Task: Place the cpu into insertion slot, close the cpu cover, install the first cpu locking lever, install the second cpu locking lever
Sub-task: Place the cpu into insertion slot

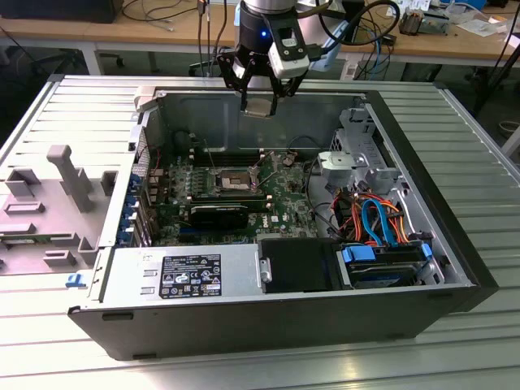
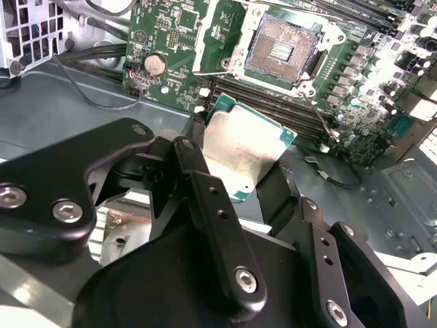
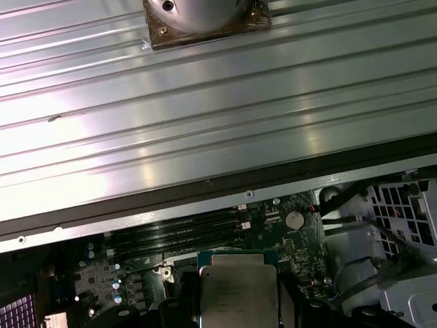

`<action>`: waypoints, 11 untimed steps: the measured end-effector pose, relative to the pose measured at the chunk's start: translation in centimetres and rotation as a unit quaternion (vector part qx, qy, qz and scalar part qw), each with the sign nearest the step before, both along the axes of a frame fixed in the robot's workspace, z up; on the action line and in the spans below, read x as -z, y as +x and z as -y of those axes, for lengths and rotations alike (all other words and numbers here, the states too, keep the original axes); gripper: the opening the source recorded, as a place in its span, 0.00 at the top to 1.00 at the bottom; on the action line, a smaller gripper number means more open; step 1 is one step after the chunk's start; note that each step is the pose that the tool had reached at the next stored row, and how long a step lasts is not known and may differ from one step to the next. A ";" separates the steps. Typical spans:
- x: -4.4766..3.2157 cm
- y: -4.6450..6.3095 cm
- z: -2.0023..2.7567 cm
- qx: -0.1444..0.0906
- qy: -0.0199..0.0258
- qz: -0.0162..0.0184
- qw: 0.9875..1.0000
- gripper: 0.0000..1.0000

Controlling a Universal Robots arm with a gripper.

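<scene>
Black fingers (image 2: 193, 158) clamp the small, flat, square silver-topped cpu (image 2: 242, 154) by two opposite edges, holding it in the air well above the square gold-tinted insertion slot (image 2: 281, 48), uncovered on the green circuit board (image 2: 171, 27).

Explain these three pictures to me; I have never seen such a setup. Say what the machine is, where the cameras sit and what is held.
The machine is one robot arm ending in a gripper, a claw with fingers. The exterior view comes from a camera off the arm, looking down on an open computer case lying on a metal table. Both wrist views come from cameras riding on the arm, looking past the claw. The gripper is shut on the cpu, a small square chip with a silver top, held above the case. On the green circuit board sits the insertion slot, a square socket; it is empty, the chip not yet in it.
</scene>
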State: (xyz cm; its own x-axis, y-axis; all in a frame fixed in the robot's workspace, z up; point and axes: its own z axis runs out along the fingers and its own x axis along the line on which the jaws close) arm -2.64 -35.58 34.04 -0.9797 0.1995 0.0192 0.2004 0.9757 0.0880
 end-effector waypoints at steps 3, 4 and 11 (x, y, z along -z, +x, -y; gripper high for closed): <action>0.01 0.0 0.00 0.003 0.000 0.000 1.000 0.45; 0.02 0.0 0.00 0.003 0.000 0.000 1.000 0.45; 0.05 0.0 0.00 0.008 0.000 0.000 1.000 0.45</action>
